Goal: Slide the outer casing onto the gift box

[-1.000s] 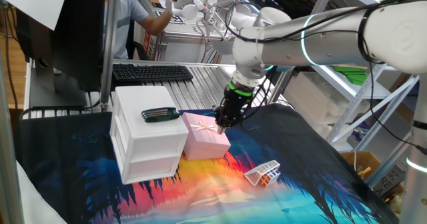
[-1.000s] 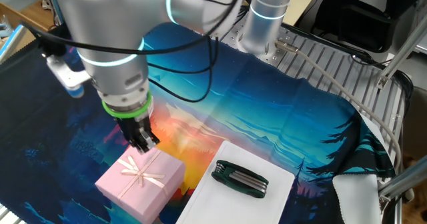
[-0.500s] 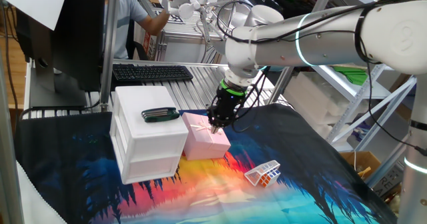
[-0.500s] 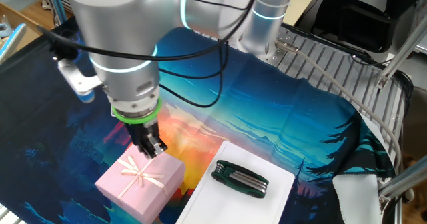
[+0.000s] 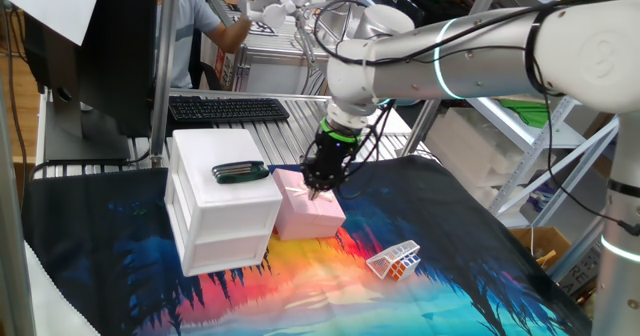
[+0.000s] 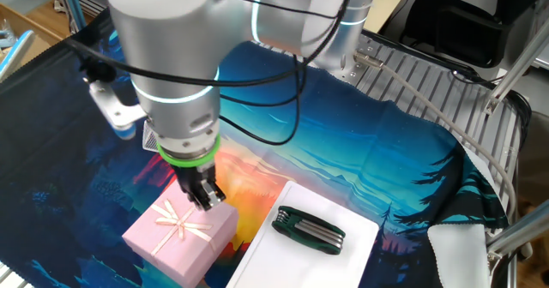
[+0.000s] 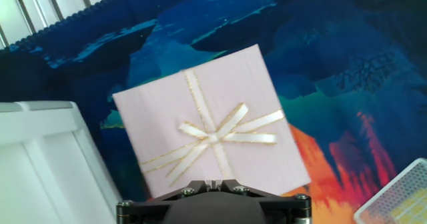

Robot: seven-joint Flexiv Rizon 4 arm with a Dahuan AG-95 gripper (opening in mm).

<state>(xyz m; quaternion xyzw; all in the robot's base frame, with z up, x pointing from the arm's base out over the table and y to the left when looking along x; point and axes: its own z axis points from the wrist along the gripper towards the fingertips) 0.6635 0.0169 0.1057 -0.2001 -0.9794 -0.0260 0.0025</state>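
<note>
The outer casing point(image 5: 308, 206) is a pale pink square sleeve with a gold-edged bow on top. It lies on the mat against the white drawer cabinet point(image 5: 222, 216). It also shows in the other fixed view point(image 6: 176, 235) and in the hand view point(image 7: 210, 127). My gripper point(image 5: 318, 183) is shut and empty. Its tips are at the casing's top, near the middle of its front edge. I cannot tell whether they touch it. In the hand view the closed fingertips point(image 7: 213, 183) sit at the bottom, over the casing's near edge. The gift box tray is not visible.
A dark green folding tool point(image 5: 240, 172) lies on the cabinet top point(image 6: 300, 258). A clear wire-like cube point(image 5: 395, 259) lies on the mat in front of the casing. A keyboard point(image 5: 228, 108) sits on the metal rack behind. A person stands at the back.
My gripper has moved sideways over the casing's top toward the cabinet, staying shut. The casing has not moved.
</note>
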